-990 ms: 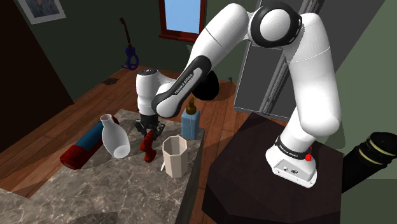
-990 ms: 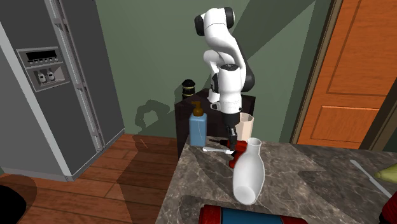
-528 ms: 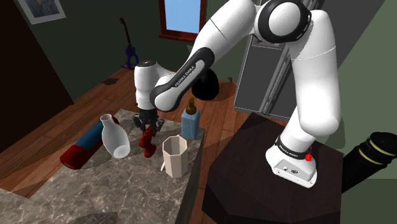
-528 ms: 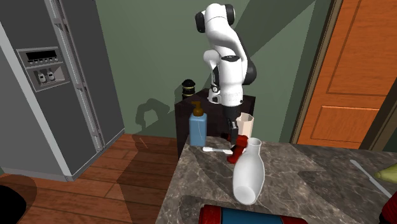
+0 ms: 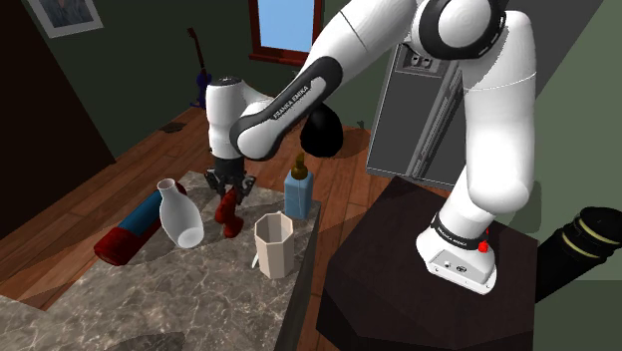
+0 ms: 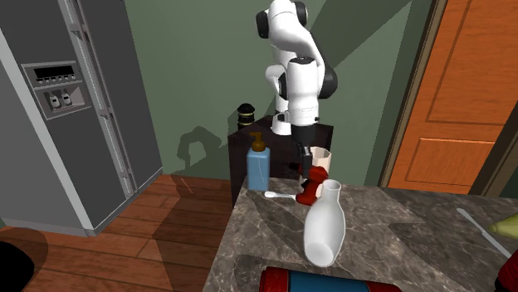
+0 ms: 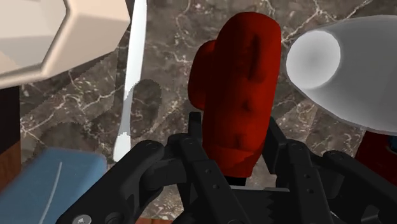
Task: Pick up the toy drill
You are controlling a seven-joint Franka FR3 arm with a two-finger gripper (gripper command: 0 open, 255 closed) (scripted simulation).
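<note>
The toy drill (image 5: 231, 214) is a lumpy red thing, seen too as the drill (image 6: 310, 185) in the second exterior view. My black gripper (image 5: 231, 189) is shut on it from above, and the drill hangs upright a little over the marble counter (image 5: 179, 289). Through the wrist view, the drill (image 7: 238, 95) sits clasped in the gripper (image 7: 234, 149), one finger (image 7: 196, 137) pressing each side. The drill's grasped end is hidden by the fingers.
A white vase (image 5: 181, 214) stands close beside the drill. A beige six-sided cup (image 5: 273, 244), a blue soap bottle (image 5: 298, 191) and a white spoon (image 6: 282, 196) stand near it. A red and blue cylinder (image 5: 130, 229) lies farther along the counter.
The gripper has risen with the drill shut in it and drifted slightly toward the shoulder view's left. The other things have stayed put.
</note>
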